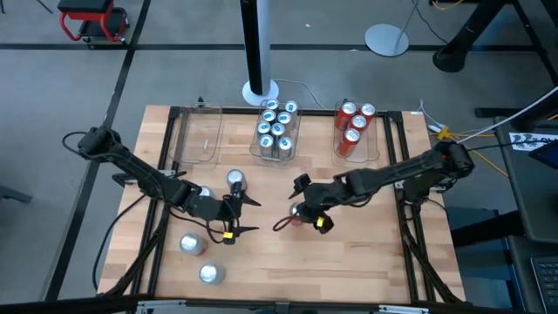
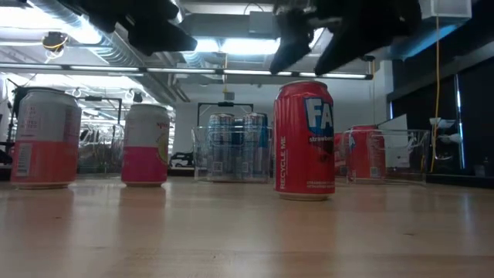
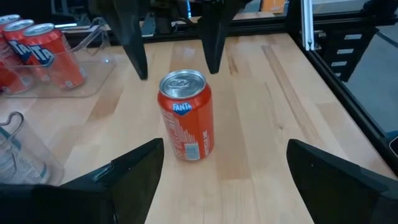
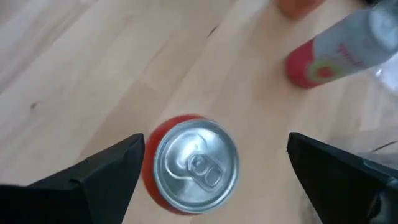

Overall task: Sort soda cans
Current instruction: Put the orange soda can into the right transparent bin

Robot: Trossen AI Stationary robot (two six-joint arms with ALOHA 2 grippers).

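Observation:
A red soda can (image 3: 185, 115) stands upright on the wooden table near its middle. My right gripper (image 4: 216, 140) hovers open just above it, one finger on either side of its silver top (image 4: 196, 163), touching nothing; the high view shows that gripper (image 1: 295, 208) over the can (image 1: 297, 220). My left gripper (image 3: 225, 146) is open and points level at the can from the table's left, a short way off. Several pink-and-silver cans (image 1: 192, 242) stand on the left part of the table.
Three clear bins stand along the far edge: an empty one (image 1: 199, 135) on the left, a middle one (image 1: 277, 150) with blue-and-white cans, and a right one (image 1: 366, 153) with red cans. A pink can (image 1: 235, 179) stands close behind my left gripper.

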